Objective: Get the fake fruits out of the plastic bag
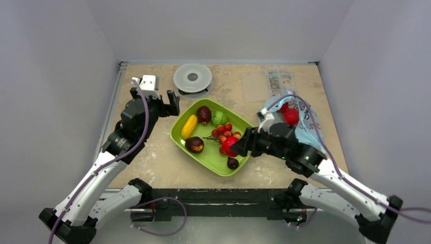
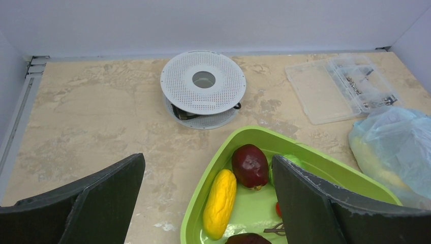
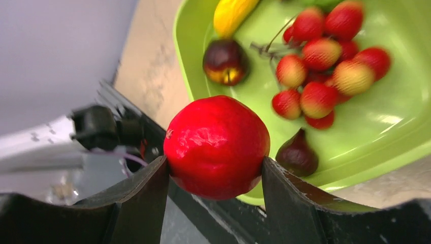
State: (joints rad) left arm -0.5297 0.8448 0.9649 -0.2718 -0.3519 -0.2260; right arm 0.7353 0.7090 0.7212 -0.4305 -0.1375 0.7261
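Seen from overhead, the right jaws are roughly half open and clamped on a glossy red ball (image 1: 229,146), which hangs over the near right part of the green tray (image 1: 211,155). The plastic bag (image 1: 306,129) lies crumpled on the surface (image 1: 157,162) just right of the tray, with a second red ball (image 1: 290,116) showing among its folds. The left jaws are spread wide and hold nothing, above the surface left of the tray. At the left wrist, a yellow ear of corn (image 2: 220,203) and a dark purple-brown fruit (image 2: 250,165) lie side by side in the tray between the two fingers (image 2: 96,203). A white perforated disc (image 2: 203,81) and a clear plastic box (image 2: 340,86) sit beyond them, and the bag is at the right edge. At the right wrist, both fingers (image 3: 137,208) press the glossy red ball's sides. Beneath it in the tray are a cluster of small red berries (image 3: 320,66) and a dark fig-shaped fruit (image 3: 297,155).
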